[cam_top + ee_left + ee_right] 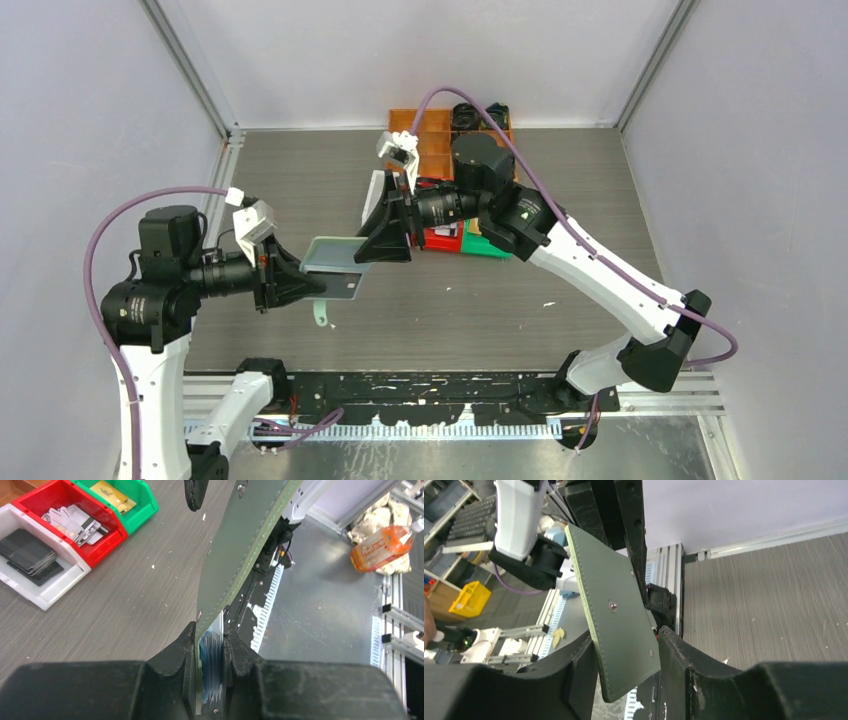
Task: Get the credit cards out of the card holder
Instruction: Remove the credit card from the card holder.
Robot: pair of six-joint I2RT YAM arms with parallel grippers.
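Where the grey wood-grain table (500,300) fills the overhead view, two white and black robot arms reach in from its near edge and meet just left of centre. At the far edge an orange compartment tray (408,120) sits against the back wall.

Three open plastic bins stand touching in a row on the table, partly hidden under the right arm from above. In the left wrist view, the white bin (50,597) holds a stack of black plastic cards (27,552). The red bin (95,550) beside it holds silvery-white cards (75,520). The green bin (142,517) holds a gold-tan card (112,491).

The card holder (335,255), a small flat sage-green folding wallet with stitched edges, is held in the air above the table, between the two grippers and well apart from the bins.

The left gripper (210,635) is clamped tight on one end of the wallet. The wallet's bluish clear pockets (212,667) are squeezed between its black fingers.

The right gripper (625,632) has its jaws parted, one black finger on each side of the wallet's opposite corner. Whether either finger touches the wallet cannot be told.

Small metal snaps dot the wallet's outer face.
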